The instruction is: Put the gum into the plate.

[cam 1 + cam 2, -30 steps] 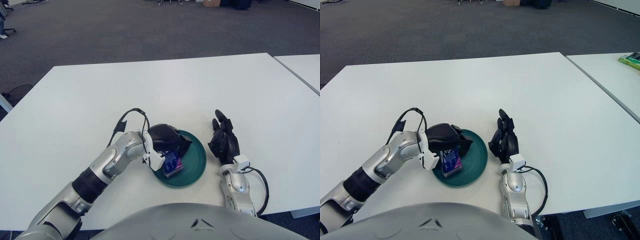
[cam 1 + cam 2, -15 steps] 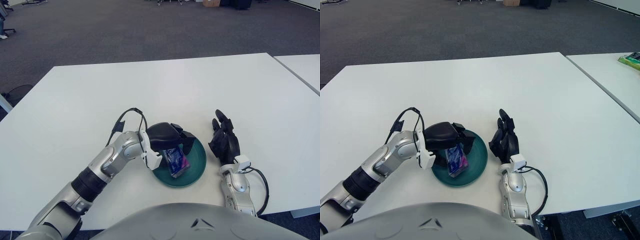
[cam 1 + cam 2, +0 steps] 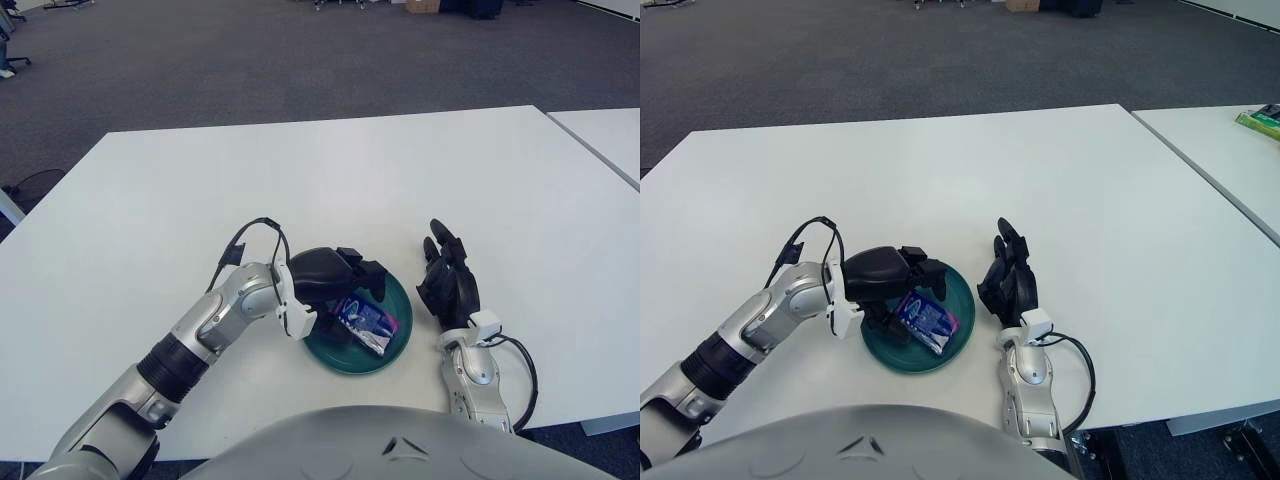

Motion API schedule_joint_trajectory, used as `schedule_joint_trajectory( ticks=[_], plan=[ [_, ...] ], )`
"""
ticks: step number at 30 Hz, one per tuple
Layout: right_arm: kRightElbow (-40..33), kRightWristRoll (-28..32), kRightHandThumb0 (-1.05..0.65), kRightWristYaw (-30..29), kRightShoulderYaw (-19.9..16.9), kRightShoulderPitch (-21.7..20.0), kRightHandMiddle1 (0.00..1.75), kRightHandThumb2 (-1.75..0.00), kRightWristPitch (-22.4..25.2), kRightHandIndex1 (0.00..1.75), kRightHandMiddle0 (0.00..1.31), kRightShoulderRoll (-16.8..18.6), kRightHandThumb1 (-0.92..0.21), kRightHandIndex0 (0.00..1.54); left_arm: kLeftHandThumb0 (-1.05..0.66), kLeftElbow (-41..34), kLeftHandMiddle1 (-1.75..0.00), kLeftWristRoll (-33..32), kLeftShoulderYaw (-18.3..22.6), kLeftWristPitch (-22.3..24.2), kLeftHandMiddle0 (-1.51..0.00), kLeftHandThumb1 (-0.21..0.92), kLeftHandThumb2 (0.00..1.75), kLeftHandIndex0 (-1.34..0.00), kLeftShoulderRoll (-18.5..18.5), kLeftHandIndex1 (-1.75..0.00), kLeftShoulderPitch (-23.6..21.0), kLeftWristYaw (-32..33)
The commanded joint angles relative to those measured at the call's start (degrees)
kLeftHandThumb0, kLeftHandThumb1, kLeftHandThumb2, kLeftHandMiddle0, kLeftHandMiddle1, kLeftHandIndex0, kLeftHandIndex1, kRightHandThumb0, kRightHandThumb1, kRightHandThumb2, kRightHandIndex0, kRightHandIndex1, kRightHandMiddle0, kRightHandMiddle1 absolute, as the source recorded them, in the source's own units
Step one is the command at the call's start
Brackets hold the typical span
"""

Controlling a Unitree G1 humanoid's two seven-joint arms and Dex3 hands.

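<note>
Broadly, the white surface [image 3: 330, 180] fills both views, but only the right eye view catches a green object [image 3: 1260, 119] on the neighbouring table [image 3: 1230, 150] at the far right edge, cut off by the frame. The robot's own torso hides the near edge of the surface. The dark green plate [image 3: 398, 338] sits near the front, its left rim covered by the left robot hand [image 3: 335, 275], whose black fingers are loosely spread over the plate's left side and grip nothing. The right robot hand [image 3: 448, 283] rests on the surface just right of the plate, fingers extended and relaxed, empty. The gum [image 3: 365, 320], a blue and purple packet, lies flat inside the plate, just beside the left fingertips; whether they touch it cannot be made out.
</note>
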Motion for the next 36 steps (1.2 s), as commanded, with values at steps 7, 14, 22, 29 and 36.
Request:
schedule_joint_trajectory(
  ticks=[7,14,22,29,36],
  plan=[
    [4.4,-0.8,-0.66,-1.3,0.0,3.1,0.40,-1.00,6.3,0.01,0.00,0.1,-0.92,0.17,-1.05,-1.0,-0.15,-5.2,1.9,1.3,-0.14,0.92,0.61,0.00,2.2,-0.52,-1.3,-4.7],
    [4.4,-1.3,-0.66,-1.8,-0.1,3.1,0.43,-0.99,6.4,0.01,0.00,0.2,-0.92,0.18,-1.05,-2.3,-0.02,-6.0,2.9,4.2,-0.04,0.92,0.65,0.00,2.3,-0.25,-0.4,-6.0],
    [4.7,-2.5,-0.67,-2.8,0.0,3.0,0.48,-0.99,6.3,0.01,0.00,0.1,-0.92,0.20,-1.05,-4.6,0.00,-10.1,7.4,8.5,0.00,0.92,0.60,0.00,4.0,-0.14,1.8,-6.7],
    [4.6,-1.9,-0.69,-2.5,-0.2,3.2,0.45,-0.99,6.7,0.00,0.00,0.0,-0.92,0.19,-1.05,-7.6,0.00,-18.2,14.9,17.4,0.00,0.92,0.51,0.00,-0.8,-0.01,9.5,-0.7],
    [5.2,-1.4,-0.71,-2.4,-0.5,3.4,0.42,-0.97,6.3,0.00,0.00,0.2,-0.92,0.18,-1.05,-0.6,0.00,-30.7,21.5,13.2,0.00,0.92,0.55,0.00,-22.1,0.00,22.3,20.2]
  ],
)
